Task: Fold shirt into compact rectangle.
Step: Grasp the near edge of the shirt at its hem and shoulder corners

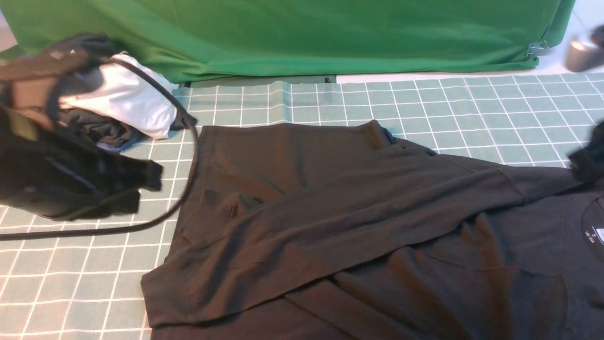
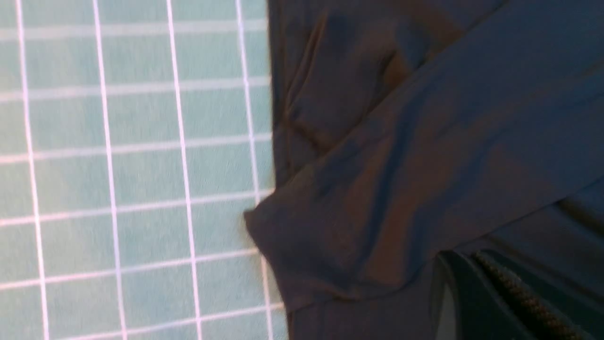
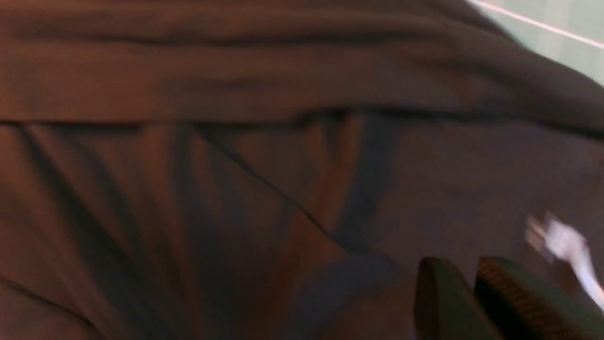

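"S" on shirt [image 1: 330, 226] neck label [image 1: 596, 234]

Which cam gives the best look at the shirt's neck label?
Front view: the neck label is in focus on the shirt, though at the frame's right edge. Right wrist view shows it only as a white smear. Left wrist view misses it.

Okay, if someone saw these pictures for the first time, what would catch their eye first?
The big black shirt fills the middle and right of the checked mat, one side folded slantwise across its body. Behind it hangs a bright green cloth, and at the far left sits a heap of clothes behind the robot's blurred left tool.
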Tool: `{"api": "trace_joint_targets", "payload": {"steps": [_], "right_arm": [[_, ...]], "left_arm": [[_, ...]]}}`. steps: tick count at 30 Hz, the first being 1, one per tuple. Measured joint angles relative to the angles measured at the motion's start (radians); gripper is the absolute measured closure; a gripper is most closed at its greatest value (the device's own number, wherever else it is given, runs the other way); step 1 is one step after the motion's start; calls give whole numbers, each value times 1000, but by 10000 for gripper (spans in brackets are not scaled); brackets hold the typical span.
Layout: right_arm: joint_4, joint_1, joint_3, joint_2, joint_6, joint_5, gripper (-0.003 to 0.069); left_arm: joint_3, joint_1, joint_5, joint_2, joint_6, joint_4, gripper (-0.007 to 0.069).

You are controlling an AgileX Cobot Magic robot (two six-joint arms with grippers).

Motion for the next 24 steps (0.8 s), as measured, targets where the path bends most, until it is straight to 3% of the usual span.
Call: {"api": "trace_joint_targets", "payload": {"steps": [4,9,18,24], "right_arm": [[44,-6,-110,143,-36,-21,499],[55,37,-349,426,-147,-69,338],[56,72,-666,798,-159,-75,243],[54,72,-760,912,-159,-54,225]], "left_arm": [[0,0,-13,-57,1,0,616],[0,0,-14,-80,1,-1,616],[0,0,-10,-77,1,-1,613],[0,0,-5,-77,-2,-1,613]]}}
